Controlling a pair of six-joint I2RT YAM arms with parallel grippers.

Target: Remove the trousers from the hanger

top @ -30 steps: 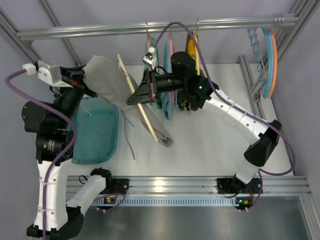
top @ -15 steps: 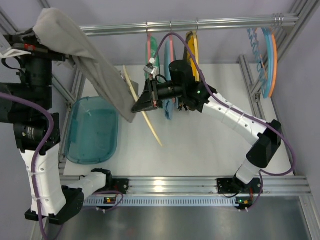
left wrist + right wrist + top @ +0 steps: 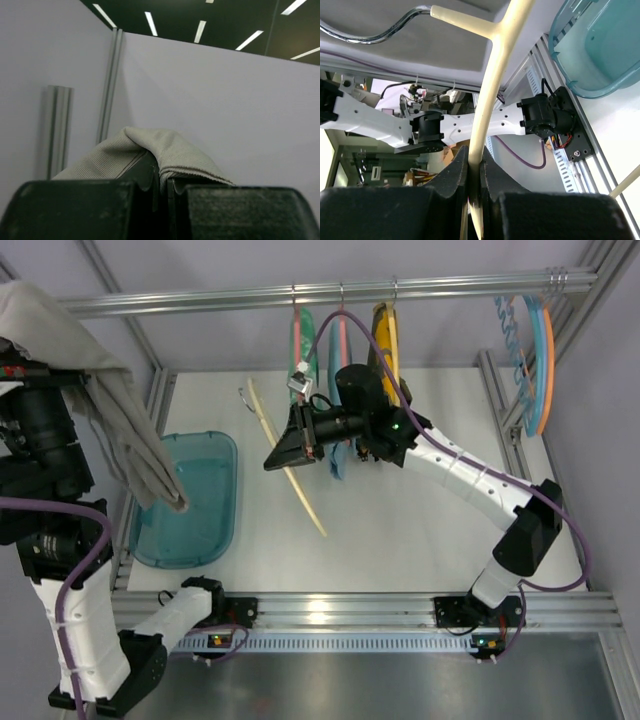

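The hanger (image 3: pixel 306 504) is slanting across the middle of the scene, its long axis running from far left to near right, with the small metal hook (image 3: pixel 243 396) at the far-left end. It is a thin cream hoop, bare of cloth, held up off the tabletop (image 3: pixel 420 530). The right hand (image 3: pixel 287 451) is pinching one side of the hoop near its middle, fingers closed tight on the cream rod.

The trousers are well apart from it, up at the far left. They are hanging as a long, soft grey drape (image 3: pixel 130 430) from the raised left hand (image 3: pixel 164 187), which is clamped shut on a ribbed fold of the cloth; the length is running down and to the right.

A teal tub (image 3: pixel 205 515) is sitting at the left of the tabletop. The lower end of the trousers is dangling over its left side; I cannot tell whether it is touching the tub.
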